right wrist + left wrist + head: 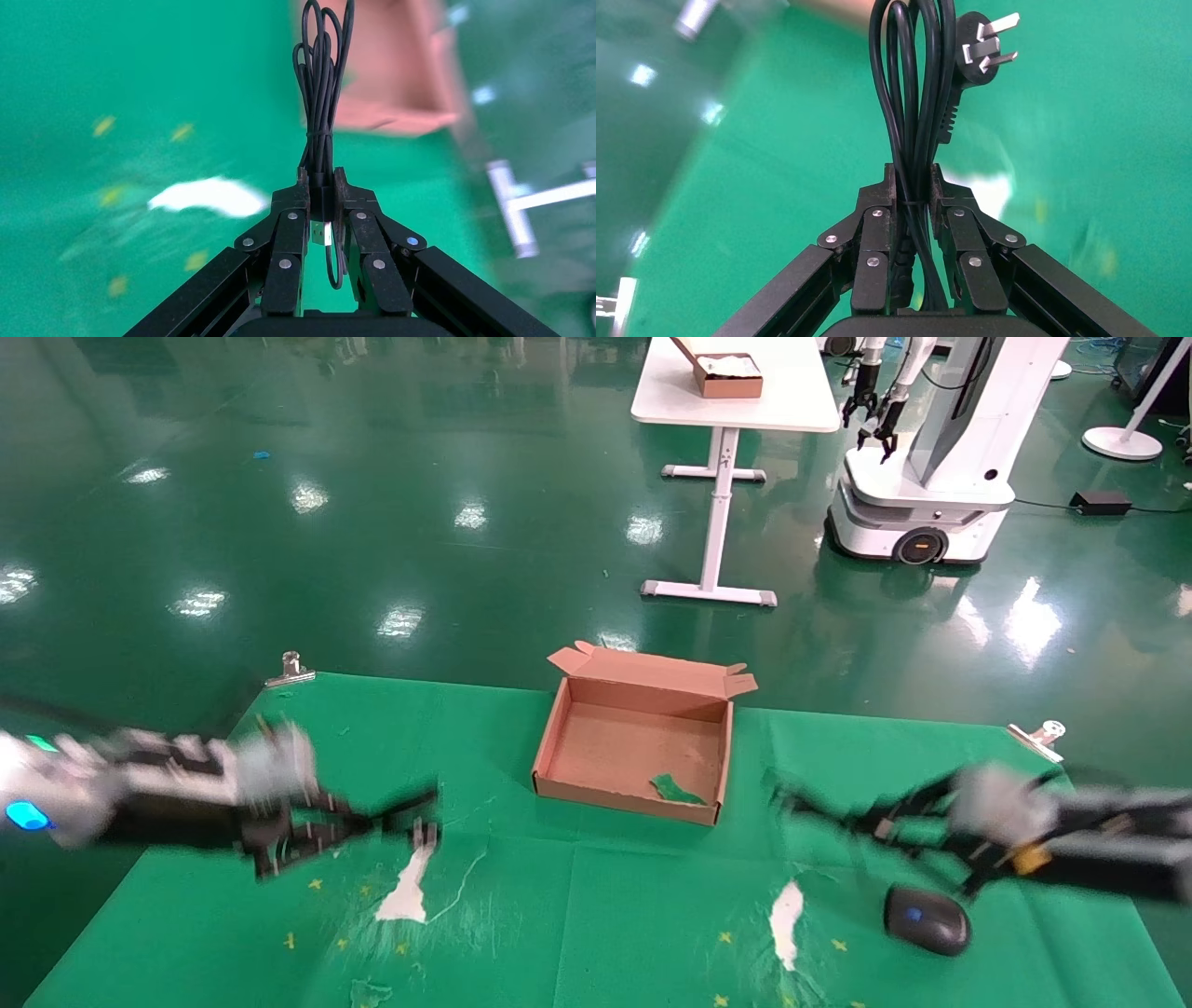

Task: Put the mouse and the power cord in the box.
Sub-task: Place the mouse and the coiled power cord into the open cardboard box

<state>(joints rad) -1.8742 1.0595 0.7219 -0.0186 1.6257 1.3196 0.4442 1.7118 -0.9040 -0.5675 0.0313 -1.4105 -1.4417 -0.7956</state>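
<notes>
The box is shallow brown cardboard, open-topped, its hinged lid folded back on the far side with small flaps at the corners. It sits at the middle of the far part of the tabletop, which wears a green cloth marked with white scuffs and small yellow stars. A torn green scrap lies on the box floor near the front wall.

The left claw is out over the left part of the cloth, well to the left of the box. Its black metal fingers, jointed with bright rivets, are clamped narrowly on the power cord: thick, smooth black rubber gathered in long loops that stick out beyond the fingertips, with a chunky plug of flat silver prongs beside the loops.

The right claw is over the right part of the cloth, to the right of the box. It pinches a bundle of thin black cable, tied around its middle, the loops reaching out past the tips toward the blurred cardboard.

The mouse itself, a smooth black oval with a small blue spot on top, rests on the cloth near the front right, just under and in front of the right arm.
</notes>
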